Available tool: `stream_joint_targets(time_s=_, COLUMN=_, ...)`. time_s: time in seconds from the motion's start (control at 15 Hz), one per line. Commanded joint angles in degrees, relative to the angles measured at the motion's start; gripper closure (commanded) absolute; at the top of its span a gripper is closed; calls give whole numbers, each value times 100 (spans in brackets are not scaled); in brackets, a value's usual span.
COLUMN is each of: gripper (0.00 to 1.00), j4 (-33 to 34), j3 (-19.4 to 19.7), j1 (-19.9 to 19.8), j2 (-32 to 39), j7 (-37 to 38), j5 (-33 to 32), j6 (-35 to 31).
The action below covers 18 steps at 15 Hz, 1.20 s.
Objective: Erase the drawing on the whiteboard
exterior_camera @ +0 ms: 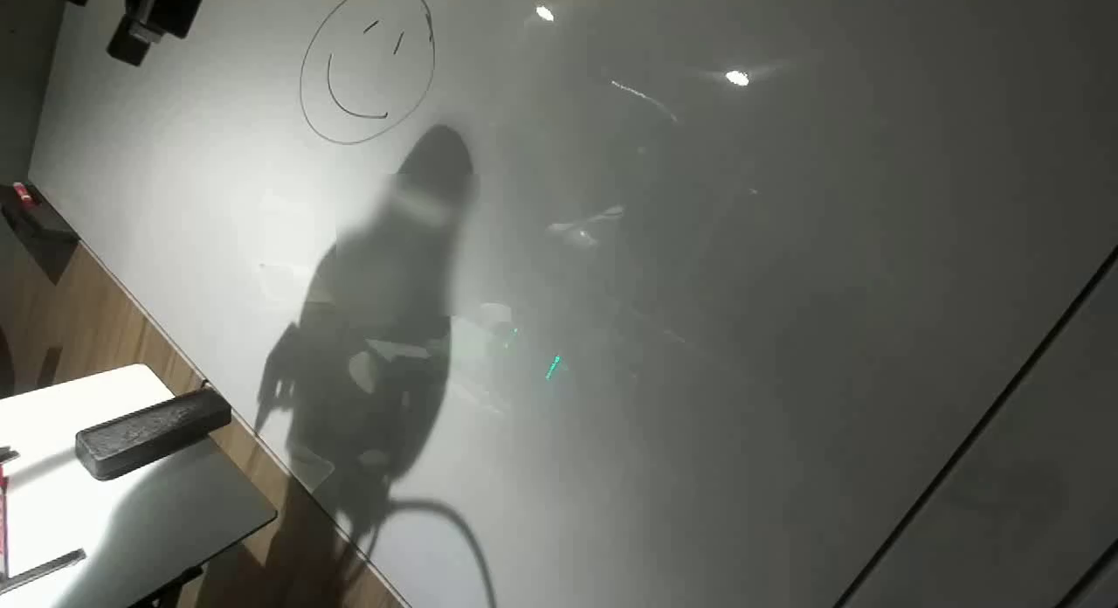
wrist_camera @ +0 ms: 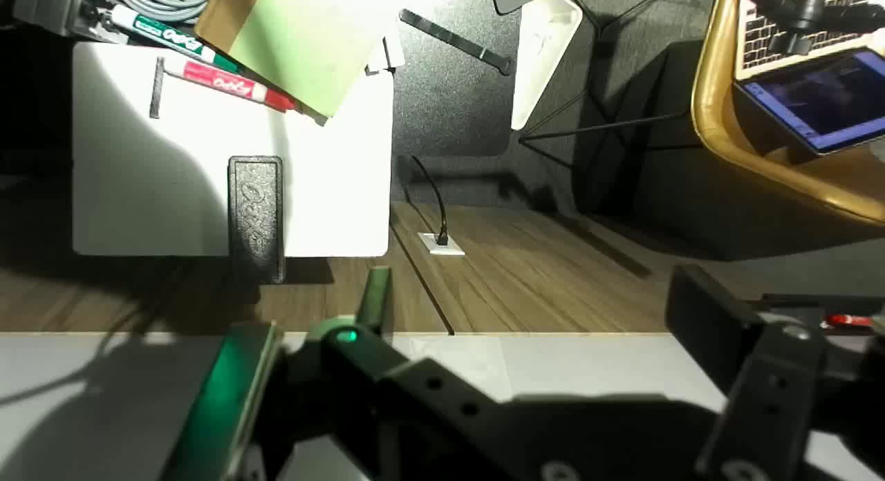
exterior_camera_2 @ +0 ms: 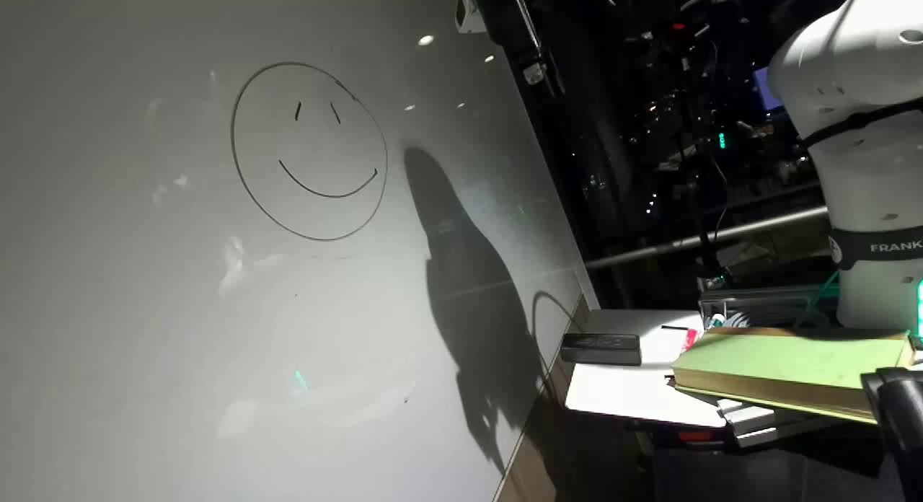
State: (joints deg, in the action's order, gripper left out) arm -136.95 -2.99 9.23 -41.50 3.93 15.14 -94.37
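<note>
The drawing, a thin dark-line smiley face, shows in both exterior views (exterior_camera: 367,65) (exterior_camera_2: 310,152) on the large glossy whiteboard (exterior_camera: 742,285) (exterior_camera_2: 144,343). My gripper (wrist_camera: 536,308) is open, its fingers wide apart with nothing between them. It also shows at the top of both exterior views, partly cut off (exterior_camera: 103,18) (exterior_camera_2: 535,51). In the wrist view the whiteboard (wrist_camera: 574,363) lies behind the fingers, and the drawing is out of view. A black eraser block (exterior_camera: 153,433) (exterior_camera_2: 601,349) (wrist_camera: 256,215) lies on the small white table, overhanging its edge on the whiteboard side, apart from the gripper.
The white table (exterior_camera: 70,398) (exterior_camera_2: 627,394) (wrist_camera: 339,191) also bears a green book (exterior_camera_2: 786,358) (wrist_camera: 304,45), a red marker (wrist_camera: 228,83) and a green marker (wrist_camera: 166,35). A chair (wrist_camera: 705,101) with a laptop (wrist_camera: 823,94) stands beyond. The arm's shadow falls on the whiteboard.
</note>
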Motion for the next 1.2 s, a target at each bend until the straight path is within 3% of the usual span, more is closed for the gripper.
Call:
stream_joint_targets(time_s=0.0, gripper=0, j4=28, j3=-95, j1=-139, j2=-1, j7=-67, j5=60, j6=37)
stream_joint_targets(time_s=0.67, gripper=0, j4=35, j3=-94, j1=-139, j2=-13, j7=-67, j5=60, j6=37)
stream_joint_targets(time_s=0.87, gripper=0, j4=-211, j3=-277, j1=-215, j2=106, j7=-144, j5=-88, j6=-796)
stream_joint_targets(time_s=1.13, gripper=0, j4=-734, j3=-427, j1=-331, j2=405, j7=-327, j5=-543, j6=-2751)
